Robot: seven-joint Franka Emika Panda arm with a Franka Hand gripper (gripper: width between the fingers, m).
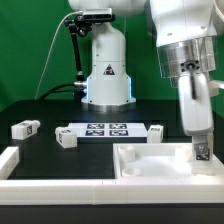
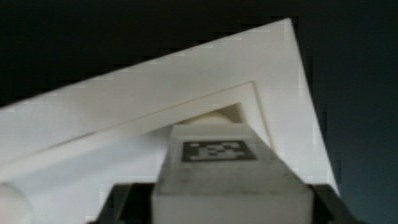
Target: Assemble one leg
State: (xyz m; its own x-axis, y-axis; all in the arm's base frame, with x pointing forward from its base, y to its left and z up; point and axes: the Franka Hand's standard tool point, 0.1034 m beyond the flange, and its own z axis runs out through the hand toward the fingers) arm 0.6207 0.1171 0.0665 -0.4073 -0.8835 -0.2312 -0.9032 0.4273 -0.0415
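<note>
You've got the Panda arm (image 1: 185, 40) reaching down over the black table (image 1: 45, 150) at the exterior view's right, directly above the square white panel (image 1: 150, 160); prob. because a corner of that panel is where a leg seats. The wrist view backs this: the panel's raised rim (image 2: 160, 100) forms a corner, w/ the held part aimed into it. The marker board (image 1: 105, 129) lies flat mid-table behind the panel; not involved.

The gripper (image 1: 203, 150) is clamped narrow on the leg (image 1: 203, 155). It's held upright, lower end inside the panel near the rim at the exterior view's right; can't tell if it touches the panel floor. An upright hold looks right for a straight push down.

In the wrist view the leg (image 2: 217, 150) sits btwn the dark fingers (image 2: 121, 205); small white rectangular block, black-and-white square tag on the face toward the cam.

Three loose legs (image 1: 67, 139) lie on the table; two off the board's left end, one at its right end, all well apart from the gripper.
</note>
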